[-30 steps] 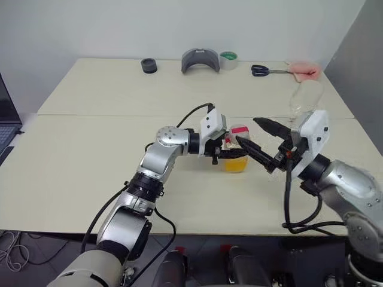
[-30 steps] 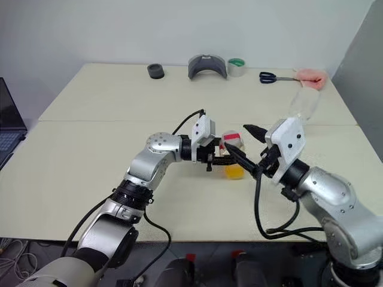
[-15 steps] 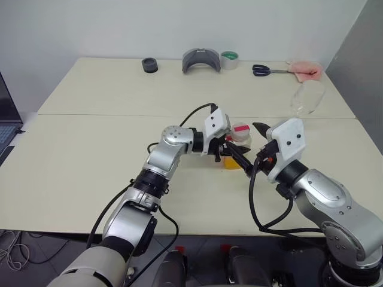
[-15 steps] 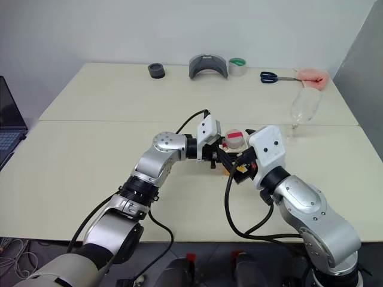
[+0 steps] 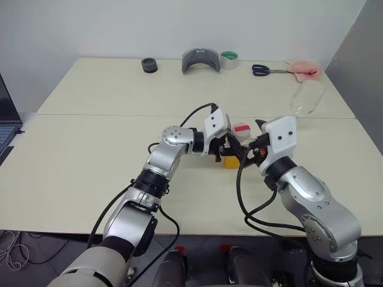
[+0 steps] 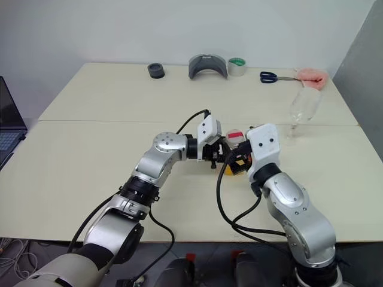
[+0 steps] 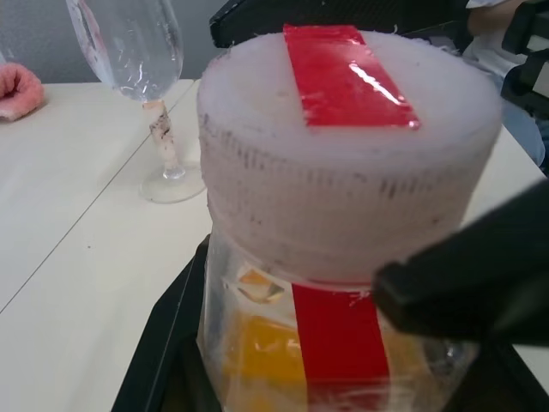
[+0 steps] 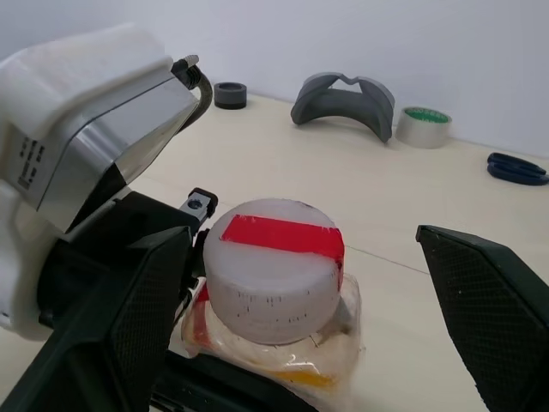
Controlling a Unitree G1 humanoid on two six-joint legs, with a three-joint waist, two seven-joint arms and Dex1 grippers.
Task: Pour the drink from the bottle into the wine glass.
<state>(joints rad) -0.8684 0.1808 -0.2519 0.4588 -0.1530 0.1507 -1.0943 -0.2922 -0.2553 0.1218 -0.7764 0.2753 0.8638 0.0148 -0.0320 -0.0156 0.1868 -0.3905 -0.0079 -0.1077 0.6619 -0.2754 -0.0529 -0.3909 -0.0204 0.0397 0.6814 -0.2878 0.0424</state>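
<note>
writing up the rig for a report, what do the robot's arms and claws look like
Both arms are silver-grey metal with rounded joint housings and dark bands between segments. Each wrist carries a white boxy housing, and loose black cables loop alongside each arm. The left claw and the right claw each have two black fingers; the right fingers show a fine textured grid on their inner faces.

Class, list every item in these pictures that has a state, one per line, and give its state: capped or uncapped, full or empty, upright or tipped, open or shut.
bottle: upright, held above the table, white cap on, partly filled with orange drink
wine glass: upright, empty
left gripper: shut on the bottle
right gripper: open, fingers either side of the cap
scissors: blades closed, lying flat
</note>
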